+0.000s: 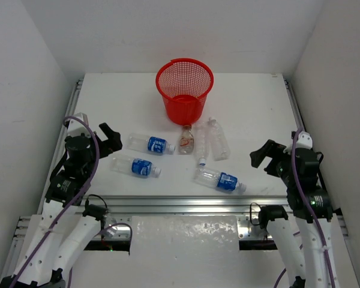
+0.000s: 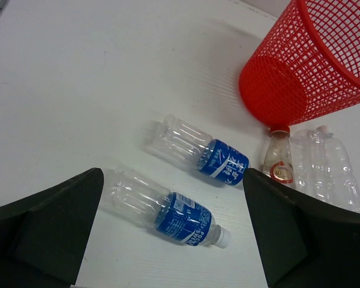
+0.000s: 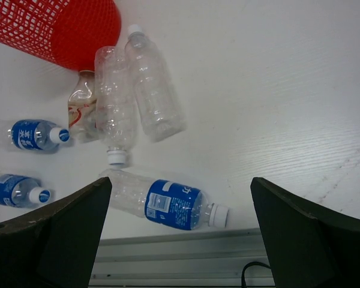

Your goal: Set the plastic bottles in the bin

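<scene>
Bin and bottles only partly seen by wrist cameras

Left wrist view: the red mesh bin (image 2: 306,72) runs off the top and right edges. A dark gripper finger (image 2: 300,240) hides the upper blue-labelled bottle's (image 2: 198,150) cap and the unlabelled bottles' (image 2: 330,162) lower ends. Right wrist view: the left edge cuts two blue-labelled bottles (image 3: 24,135). From above, label print is too small to read.

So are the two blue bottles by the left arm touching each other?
Apart. The left wrist view shows bare white table between the far blue bottle and the near blue bottle.

A white table (image 1: 108,96), aluminium rail (image 1: 180,203) along its near edge, stands between white walls (image 1: 24,60).
</scene>
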You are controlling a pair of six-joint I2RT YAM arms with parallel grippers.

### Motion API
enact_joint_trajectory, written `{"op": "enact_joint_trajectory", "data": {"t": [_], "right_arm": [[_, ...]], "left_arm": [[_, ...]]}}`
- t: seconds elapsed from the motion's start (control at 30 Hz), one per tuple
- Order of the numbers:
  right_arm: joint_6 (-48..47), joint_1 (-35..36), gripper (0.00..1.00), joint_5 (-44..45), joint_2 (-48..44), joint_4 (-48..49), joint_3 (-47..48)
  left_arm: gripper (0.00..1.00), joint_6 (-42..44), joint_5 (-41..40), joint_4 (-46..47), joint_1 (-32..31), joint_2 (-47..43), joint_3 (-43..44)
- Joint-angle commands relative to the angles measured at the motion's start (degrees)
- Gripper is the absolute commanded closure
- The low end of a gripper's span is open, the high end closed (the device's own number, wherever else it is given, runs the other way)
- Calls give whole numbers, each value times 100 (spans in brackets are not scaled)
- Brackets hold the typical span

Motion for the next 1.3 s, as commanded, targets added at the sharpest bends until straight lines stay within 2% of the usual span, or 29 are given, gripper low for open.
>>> {"op": "enact_joint_trajectory", "data": {"t": [0.0,0.2,0.4,0.53,0.57,0.7,0.77,0.8,0.9,1.0,1.13,1.27], "right_arm": [[20,24,1,150,-57,296,-31],[11,24,1,-183,-154,672,-206],[55,24,1,-665,521,1226,-286],[20,33,1,-913,1838,1640,-67],[-15,33,1,-930,2441,1736,82],[-287,94,3,-974,3921,2334,592],[-638,156,6,-1185,4536,2414,1021],[-822,243,7,-1229,5131,2405,1181],[-1078,481,7,-1256,6117,2388,1778],[-1201,797,7,-1256,6814,2283,2086],[-1281,1236,8,-792,7438,2256,2298],[-1324,1264,19,-317,7800,2229,2378]], "left_arm": [[0,0,80,239,-23,-47,14],[0,35,221,300,-23,-56,-21],[0,53,256,309,-23,24,-12],[0,62,247,292,-23,59,5],[0,62,239,300,-23,59,-4],[0,62,265,309,-23,59,-21],[0,70,291,318,-23,85,-21],[0,79,300,318,-23,94,-21],[0,88,318,327,-23,155,-21],[0,97,353,335,-23,199,-21],[0,114,397,344,-23,217,-21],[0,123,441,353,-23,208,-30]]}}
